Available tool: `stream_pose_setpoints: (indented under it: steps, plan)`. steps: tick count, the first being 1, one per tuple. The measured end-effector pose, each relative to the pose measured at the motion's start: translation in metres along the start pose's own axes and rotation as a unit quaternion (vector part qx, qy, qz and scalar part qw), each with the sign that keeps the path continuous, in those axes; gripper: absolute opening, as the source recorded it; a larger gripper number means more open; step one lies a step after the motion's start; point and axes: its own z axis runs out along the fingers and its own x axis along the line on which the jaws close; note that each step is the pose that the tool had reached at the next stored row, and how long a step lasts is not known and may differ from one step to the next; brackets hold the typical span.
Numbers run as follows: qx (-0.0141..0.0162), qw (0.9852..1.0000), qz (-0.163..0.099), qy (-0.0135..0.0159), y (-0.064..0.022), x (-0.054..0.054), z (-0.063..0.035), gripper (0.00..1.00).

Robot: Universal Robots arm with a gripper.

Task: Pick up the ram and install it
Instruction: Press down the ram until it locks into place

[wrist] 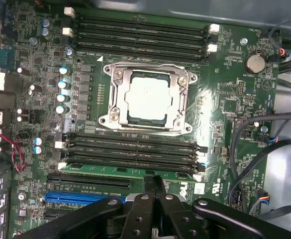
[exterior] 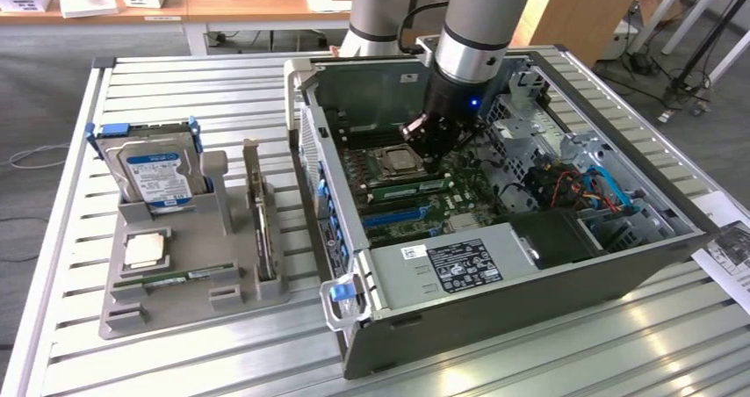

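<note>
My gripper [exterior: 431, 155] hangs inside the open computer case [exterior: 528, 274], low over the motherboard [wrist: 225, 99], with its fingers [wrist: 155, 191] drawn together and nothing between them. In the wrist view it sits just beside the memory slots [wrist: 130, 152] next to the processor socket [wrist: 147, 99]. The ram [exterior: 185, 279] lies flat in the grey parts holder [exterior: 164, 305] on the table [exterior: 563, 362], well apart from me at the exterior view's left, near the holder's front edge.
</note>
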Motion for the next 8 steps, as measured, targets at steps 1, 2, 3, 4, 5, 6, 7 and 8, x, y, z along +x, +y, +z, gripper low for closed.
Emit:
stream_pose_setpoints:
  steps: [1, 2, 3, 4, 5, 6, 7, 8]
  plan:
    - [0.0000, 1.0000, 0.000, 0.0000, 0.0000, 0.0000, 0.0000, 0.11]
    - [0.0000, 1.0000, 0.000, 0.0000, 0.0000, 0.0000, 0.0000, 0.11]
    - [0.0000, 1.0000, 0.000, 0.0000, 0.0000, 0.0000, 0.0000, 0.11]
    - [0.0000, 1.0000, 0.000, 0.0000, 0.0000, 0.0000, 0.0000, 0.11]
    - [0.0000, 1.0000, 0.001, 0.0000, 0.0001, 0.0000, 0.0000, 0.11]
    - [0.0000, 1.0000, 0.001, 0.0000, 0.0001, 0.0000, -0.0003, 0.11]
    - [0.0000, 1.0000, 0.001, 0.0000, 0.0001, 0.0000, -0.0010, 0.11]
    - [0.0000, 1.0000, 0.001, 0.0000, 0.0001, 0.0000, -0.0022, 0.11]
